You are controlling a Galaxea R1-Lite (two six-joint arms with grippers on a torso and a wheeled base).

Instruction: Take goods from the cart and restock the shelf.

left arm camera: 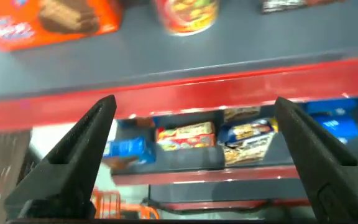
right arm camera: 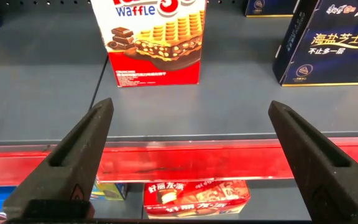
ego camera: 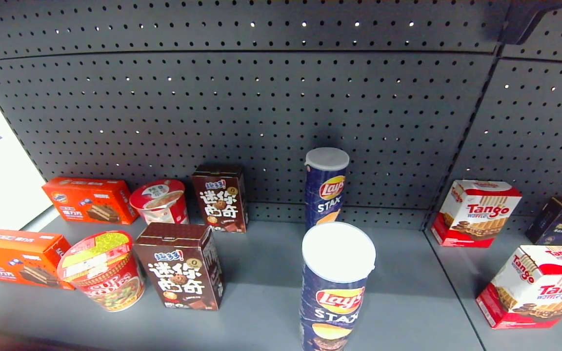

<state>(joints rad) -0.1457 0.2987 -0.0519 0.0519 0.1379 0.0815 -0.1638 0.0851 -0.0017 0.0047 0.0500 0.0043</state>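
Lower centre of the head view: a chip can, upright on the grey shelf, white lid on. Straight behind it at mid frame, close to the pegboard: a second chip can, also upright, well apart from the first.

Left half of the frame, goods in two rows. Front row, from the left edge inward: front orange box, front noodle cup just beside it, front cookie box standing on end. Back row, along the pegboard: rear orange box, rear noodle cup, rear cookie box.

Right side of the frame, past the shelf divider: rear waffle box, front waffle box at lower right, dark blue box at the right edge.

Left gripper: spread wide, gripping nothing, hanging before the red shelf edge. Below that edge, a lower shelf with blurred packets, perhaps snacks.

Right gripper: likewise parted and empty-handed, before the red lip, with a waffle box and a dark blue box beyond it, side by side and not touching.
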